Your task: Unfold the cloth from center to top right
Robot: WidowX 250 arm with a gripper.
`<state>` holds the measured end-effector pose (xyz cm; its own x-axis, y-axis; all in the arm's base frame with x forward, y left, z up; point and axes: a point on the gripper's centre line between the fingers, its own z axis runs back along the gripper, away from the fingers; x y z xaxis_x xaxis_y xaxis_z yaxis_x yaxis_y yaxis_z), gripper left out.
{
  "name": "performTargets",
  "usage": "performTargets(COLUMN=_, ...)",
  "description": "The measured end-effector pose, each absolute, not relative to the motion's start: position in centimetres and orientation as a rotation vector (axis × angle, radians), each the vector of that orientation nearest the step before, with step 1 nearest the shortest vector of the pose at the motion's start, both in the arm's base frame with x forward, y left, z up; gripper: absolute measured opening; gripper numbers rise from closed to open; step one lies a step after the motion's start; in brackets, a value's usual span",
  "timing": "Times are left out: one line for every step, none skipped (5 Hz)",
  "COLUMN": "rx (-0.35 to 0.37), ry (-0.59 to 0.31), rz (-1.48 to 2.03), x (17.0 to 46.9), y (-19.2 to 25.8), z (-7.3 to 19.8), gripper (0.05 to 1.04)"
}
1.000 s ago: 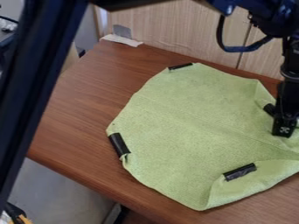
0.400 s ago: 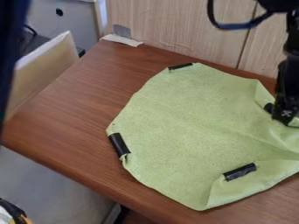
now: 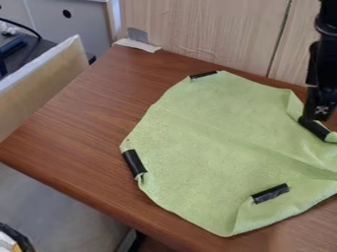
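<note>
The cloth (image 3: 211, 142) — green, mostly flat — lies on the table (image 3: 79, 118) from the centre of the frame to its right edge. A raised crease runs across it at a slant, down toward the right edge; the cloth's lower right part is turned over in a flap, and a smaller fold stands at its upper right.

Four black strips are noted: a top strip (image 3: 203, 75), a left strip (image 3: 134, 163), a lower right strip (image 3: 270, 193) on the flap and a right strip (image 3: 315, 128) by the frame's right edge. The gripper (image 3: 317, 117) hangs at the right, pointing down, its tip just beside the right strip in the view. Whether it is apart, together or clamped on anything cannot be told — nor whether it touches the cloth.
</note>
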<state>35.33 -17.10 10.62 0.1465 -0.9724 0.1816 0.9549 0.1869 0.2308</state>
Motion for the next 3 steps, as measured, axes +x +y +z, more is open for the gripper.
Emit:
performTargets(rx=0.095, ry=-0.230, rz=-1.311, x=32.6, y=-14.8, z=9.5, gripper=1.001)
performTargets(rx=0.085, ry=-0.177, rz=-1.267, x=31.3, y=-13.2, z=7.9, gripper=1.001)
performTargets(rx=0.086, ry=-0.180, rz=-1.257, x=31.4, y=-13.0, z=8.0, gripper=1.001)
